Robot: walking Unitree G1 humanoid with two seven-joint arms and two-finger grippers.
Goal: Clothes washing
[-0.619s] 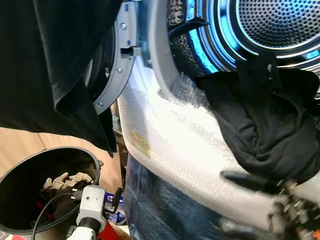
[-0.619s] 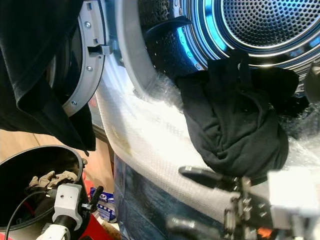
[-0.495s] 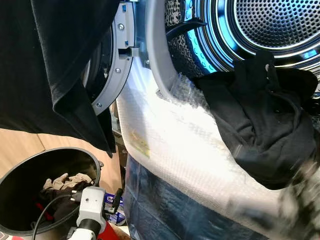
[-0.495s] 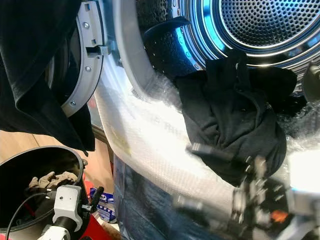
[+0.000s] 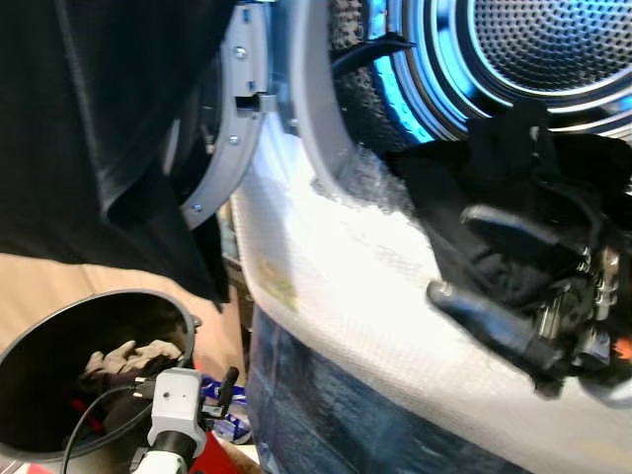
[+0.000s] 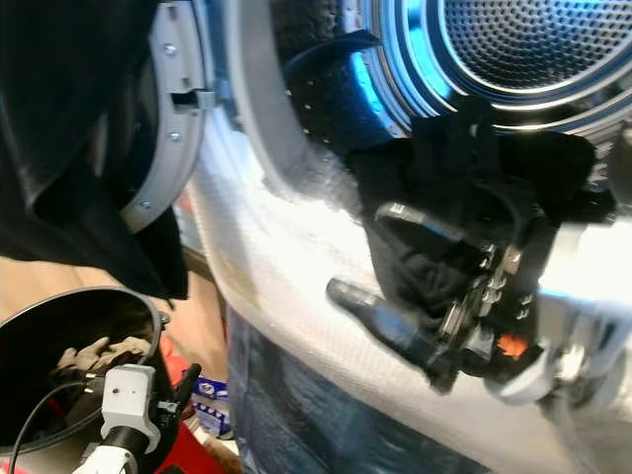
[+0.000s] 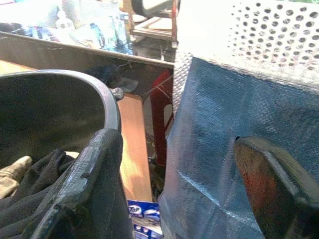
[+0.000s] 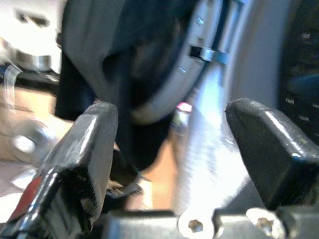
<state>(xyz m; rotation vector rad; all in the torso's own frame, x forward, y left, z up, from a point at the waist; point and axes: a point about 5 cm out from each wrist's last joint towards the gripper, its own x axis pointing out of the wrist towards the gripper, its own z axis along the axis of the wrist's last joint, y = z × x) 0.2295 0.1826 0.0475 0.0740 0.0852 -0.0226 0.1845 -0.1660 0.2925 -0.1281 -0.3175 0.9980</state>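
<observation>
Black crumpled garment (image 5: 513, 197) draped over steel drum (image 5: 553, 49) lip, black round bin (image 5: 59, 336) holding clothes, right gripper (image 5: 464, 257) spread apart before garment, left gripper (image 7: 174, 184) spread.

Your head cameras looked down, close on the washer drum (image 5: 553, 39) and black bin (image 5: 59, 336). Your left wrist camera sat low beside that bin (image 7: 75, 99); the right faced the washer door (image 8: 194, 64).

No readable text anywhere.

A yellow label (image 5: 280, 286) sits on the white wrap below the washer opening, and a blue-and-white box (image 7: 145, 219) lies on the floor by the bin; print on both is too small and blurred to read.
</observation>
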